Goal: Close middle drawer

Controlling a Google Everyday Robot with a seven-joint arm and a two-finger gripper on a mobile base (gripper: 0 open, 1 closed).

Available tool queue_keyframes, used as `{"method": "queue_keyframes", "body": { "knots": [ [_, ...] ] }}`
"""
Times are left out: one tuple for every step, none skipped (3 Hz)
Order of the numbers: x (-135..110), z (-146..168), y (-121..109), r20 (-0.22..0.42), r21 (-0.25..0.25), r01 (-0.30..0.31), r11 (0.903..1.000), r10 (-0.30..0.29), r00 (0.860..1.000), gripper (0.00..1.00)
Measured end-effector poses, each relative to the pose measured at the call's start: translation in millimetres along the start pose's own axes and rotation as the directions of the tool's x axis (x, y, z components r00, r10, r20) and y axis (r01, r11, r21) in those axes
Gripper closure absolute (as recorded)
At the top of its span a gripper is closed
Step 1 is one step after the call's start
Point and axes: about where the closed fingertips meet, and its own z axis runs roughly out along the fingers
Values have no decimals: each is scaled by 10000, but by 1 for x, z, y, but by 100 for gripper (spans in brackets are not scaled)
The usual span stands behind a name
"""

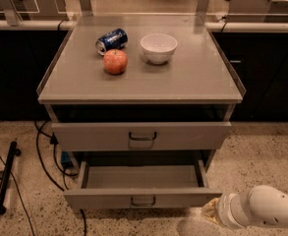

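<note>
The middle drawer [142,198] is pulled out toward me. Its low grey front panel has a small dark loop handle [143,201], and its shallow grey tray [141,177] looks empty. Above it is the taller-fronted top drawer [141,135], which stands a little out from the cabinet frame. The lowest drawer is the open one. My gripper [211,213] is at the bottom right, on a white arm [264,208]. It is just below and beside the right end of the middle drawer's front panel.
On the grey cabinet top [192,77] are a blue can on its side [111,40], a red apple [115,62] and a white bowl [158,47]. Cables [45,156] and a black stand leg [5,178] lie on the floor to the left. Dark counters run behind the cabinet.
</note>
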Motion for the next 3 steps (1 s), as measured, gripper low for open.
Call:
{"method": "queue_keyframes", "body": {
  "knots": [
    [-5, 17, -5, 247, 298, 436, 9986, -444, 9987, 100],
    [-12, 45, -16, 682, 1000, 969, 9903, -1040, 9922, 100],
    [-16, 60, -23, 985, 1500, 1183, 9816, -1339, 9861, 100]
  ]
}}
